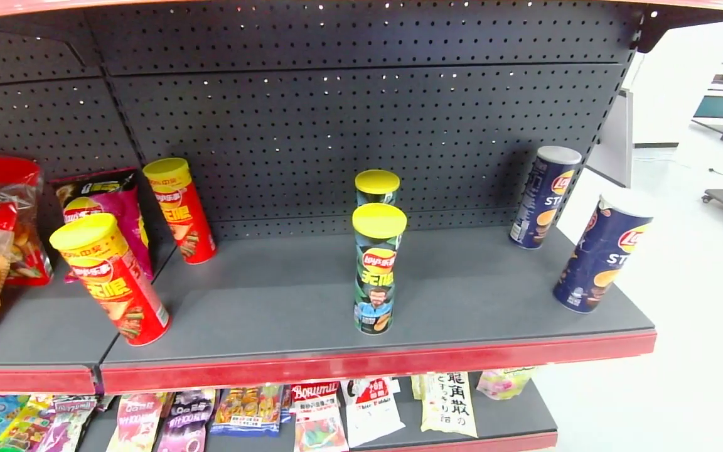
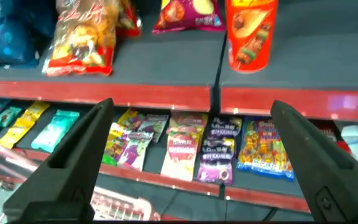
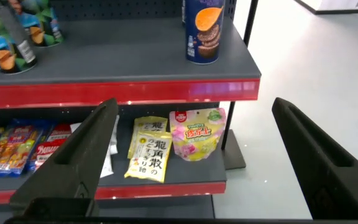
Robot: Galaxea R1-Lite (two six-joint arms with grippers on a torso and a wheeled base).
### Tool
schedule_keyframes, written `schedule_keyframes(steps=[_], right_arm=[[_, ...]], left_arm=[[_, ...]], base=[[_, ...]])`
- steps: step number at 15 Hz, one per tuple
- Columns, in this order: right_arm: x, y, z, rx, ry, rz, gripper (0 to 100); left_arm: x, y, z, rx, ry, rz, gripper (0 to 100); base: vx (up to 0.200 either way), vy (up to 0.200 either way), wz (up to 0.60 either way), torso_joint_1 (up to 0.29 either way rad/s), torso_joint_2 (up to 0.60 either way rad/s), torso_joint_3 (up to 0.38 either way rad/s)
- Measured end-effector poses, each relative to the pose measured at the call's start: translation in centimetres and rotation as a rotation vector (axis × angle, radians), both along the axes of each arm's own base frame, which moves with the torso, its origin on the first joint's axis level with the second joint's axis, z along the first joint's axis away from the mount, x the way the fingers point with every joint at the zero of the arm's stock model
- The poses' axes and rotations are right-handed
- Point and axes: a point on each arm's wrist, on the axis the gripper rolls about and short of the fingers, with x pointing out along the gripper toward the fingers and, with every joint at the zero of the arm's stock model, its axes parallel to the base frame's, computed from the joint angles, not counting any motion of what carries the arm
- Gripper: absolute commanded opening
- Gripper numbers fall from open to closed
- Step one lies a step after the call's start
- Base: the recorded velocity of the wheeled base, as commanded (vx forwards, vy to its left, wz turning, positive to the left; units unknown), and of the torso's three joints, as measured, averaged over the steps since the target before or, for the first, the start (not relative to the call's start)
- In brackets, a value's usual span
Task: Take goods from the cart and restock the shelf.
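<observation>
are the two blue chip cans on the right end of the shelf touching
Apart. The head view shows bare grey shelf between the back blue can and the front blue can, which stands nearer the edge.

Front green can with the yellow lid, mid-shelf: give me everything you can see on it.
The tall cylindrical green-and-black chip can with a flat yellow lid stands upright near the middle of the dark grey shelf board, toward its red front edge. Its glossy printed wrap carries a red-and-yellow logo, yellow characters and a cartoon figure low down. The lid is on, and no dents show. A matching can stands right behind it. Whether the two touch cannot be told.
</observation>
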Motion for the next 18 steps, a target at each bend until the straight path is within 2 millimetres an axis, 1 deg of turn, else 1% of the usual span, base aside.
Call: schedule_keyframes(steps=[4,7,8,10,11,12,14,18], right_arm=[[0.0,0.0,0.0,0.004,0.0,0.0,100],[0.0,0.0,0.0,0.004,0.001,0.019,100],[0.0,0.1,0.0,0.003,0.001,0.034,100],[0.0,0.1,0.0,0.0,0.0,0.039,100],[0.0,0.1,0.0,-0.001,0.0,0.039,100],[0.0,0.1,0.0,0.002,0.0,0.039,100],[0.0,0.1,0.0,0.006,0.001,0.038,100],[0.0,0.1,0.0,0.006,0.007,0.038,100]], left_arm=[[0.0,0.0,-0.1,-0.032,-0.01,-0.001,100],[0.1,-0.1,-0.2,-0.101,-0.036,-0.012,100],[0.1,-0.2,0.2,-0.123,-0.058,-0.078,100],[-0.2,-0.6,1.7,-0.156,-0.109,-0.284,100],[-0.2,-0.6,1.8,-0.149,-0.104,-0.308,100],[-0.2,-0.6,1.8,-0.136,-0.1,-0.295,100],[0.2,-0.3,0.5,-0.11,-0.077,-0.147,100],[0.4,-0.3,-0.4,-0.123,-0.072,-0.092,100]], base=[[0.0,0.0,0.0,0.0,0.0,0.0],[0.0,0.0,0.0,0.0,0.0,0.0],[0.0,0.0,0.0,0.0,0.0,0.0],[0.0,0.0,0.0,0.0,0.0,0.0],[0.0,0.0,0.0,0.0,0.0,0.0],[0.0,0.0,0.0,0.0,0.0,0.0],[0.0,0.0,0.0,0.0,0.0,0.0],[0.0,0.0,0.0,0.0,0.0,0.0]])
